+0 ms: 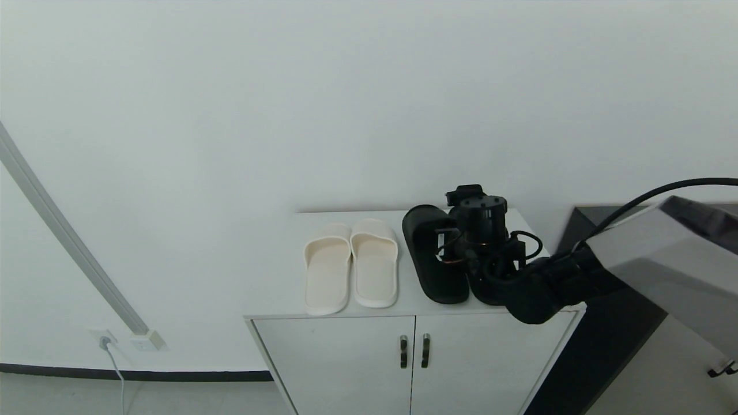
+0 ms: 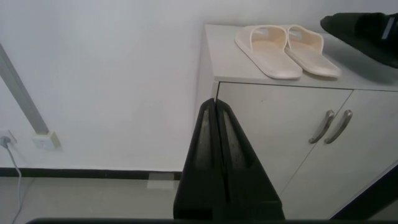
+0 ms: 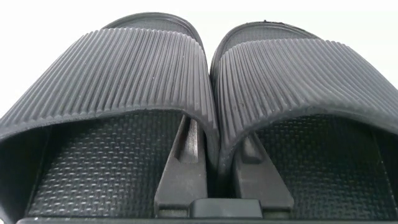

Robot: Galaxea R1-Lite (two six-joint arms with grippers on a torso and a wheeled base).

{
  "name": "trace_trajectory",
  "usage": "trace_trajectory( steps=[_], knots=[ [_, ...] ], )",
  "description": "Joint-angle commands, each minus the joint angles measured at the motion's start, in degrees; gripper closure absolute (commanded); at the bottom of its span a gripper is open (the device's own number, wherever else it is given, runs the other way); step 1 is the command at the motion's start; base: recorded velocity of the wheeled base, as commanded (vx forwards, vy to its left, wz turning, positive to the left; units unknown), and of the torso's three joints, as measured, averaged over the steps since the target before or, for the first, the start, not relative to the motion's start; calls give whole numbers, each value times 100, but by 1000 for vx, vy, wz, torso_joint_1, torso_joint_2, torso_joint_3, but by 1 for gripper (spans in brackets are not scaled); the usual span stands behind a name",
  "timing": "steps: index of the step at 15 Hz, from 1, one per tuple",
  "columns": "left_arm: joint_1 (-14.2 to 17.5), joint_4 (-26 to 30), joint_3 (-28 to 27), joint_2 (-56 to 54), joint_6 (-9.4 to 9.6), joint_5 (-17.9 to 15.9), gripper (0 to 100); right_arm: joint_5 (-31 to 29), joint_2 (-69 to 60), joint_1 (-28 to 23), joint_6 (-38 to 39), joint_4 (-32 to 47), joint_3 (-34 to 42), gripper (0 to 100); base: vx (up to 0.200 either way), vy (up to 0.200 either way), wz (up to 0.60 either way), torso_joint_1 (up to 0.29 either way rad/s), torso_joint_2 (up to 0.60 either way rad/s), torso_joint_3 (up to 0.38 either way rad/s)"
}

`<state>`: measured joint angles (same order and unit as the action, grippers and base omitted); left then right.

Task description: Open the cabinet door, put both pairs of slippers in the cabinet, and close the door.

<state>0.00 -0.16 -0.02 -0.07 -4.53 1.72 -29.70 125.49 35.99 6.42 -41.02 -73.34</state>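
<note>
The cream pair of slippers lies on top of a white cabinet (image 1: 340, 369), whose two doors are shut, with handles (image 1: 414, 350) at the middle. The cream pair (image 1: 351, 266) is on the left and the black pair (image 1: 433, 259) on the right. My right gripper (image 3: 219, 130) holds the black pair (image 3: 143, 68) just off the top, one finger inside each slipper, shut on their touching inner straps. My left gripper (image 2: 216, 106) hangs shut and empty, low in front of the cabinet's (image 2: 267, 124) left corner. Past it are the cream pair (image 2: 287, 48) and the raised black pair (image 2: 364, 28).
A white wall stands behind the cabinet. A grey conduit (image 1: 57, 230) runs down it diagonally to a socket (image 1: 104, 340) with a plug at the left. A dark unit (image 1: 605, 346) stands right of the cabinet. Open floor lies to the cabinet's left.
</note>
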Motion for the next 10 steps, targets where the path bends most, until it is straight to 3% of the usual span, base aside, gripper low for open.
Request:
trace_trajectory(
  steps=[1, 7, 10],
  knots=[
    [0, -2, -6, 7, -4, 4, 100, 456, -1387, 339, -10, 6, 1182, 100, 0, 0, 0, 0, 0, 0],
    [0, -2, 2, 7, -12, 4, 100, 1950, -3294, 1095, -89, 42, 3432, 100, 0, 0, 0, 0, 0, 0],
    [0, -2, -6, 7, -12, -5, 100, 2354, -3751, 1270, -133, 24, 4064, 100, 0, 0, 0, 0, 0, 0]
  ],
)
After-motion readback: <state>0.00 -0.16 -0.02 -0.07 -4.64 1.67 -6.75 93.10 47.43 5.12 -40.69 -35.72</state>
